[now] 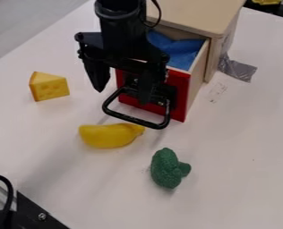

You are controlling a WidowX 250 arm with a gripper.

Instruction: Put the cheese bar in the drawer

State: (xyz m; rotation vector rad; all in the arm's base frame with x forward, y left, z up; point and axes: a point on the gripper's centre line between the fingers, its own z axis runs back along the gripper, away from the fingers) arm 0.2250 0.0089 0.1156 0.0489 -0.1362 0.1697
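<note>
The black gripper (pixel 123 91) hangs open in front of the drawer's red face, its two fingers apart with nothing between them. A yellow cheese wedge (pixel 49 86) lies on the white table at the left, apart from the gripper. The wooden cabinet's drawer (pixel 189 85) is pulled out, with a blue cloth (pixel 178 50) inside it. A black handle (pixel 135 120) juts from the red front, below the gripper. The arm partly hides the drawer front and its opening.
A yellow banana (pixel 109 135) lies just in front of the handle, and green broccoli (pixel 166 168) is farther toward the front. Grey tape (pixel 237 69) holds beside the wooden cabinet (pixel 198 15). Black hardware (pixel 33 212) stands at the lower left corner.
</note>
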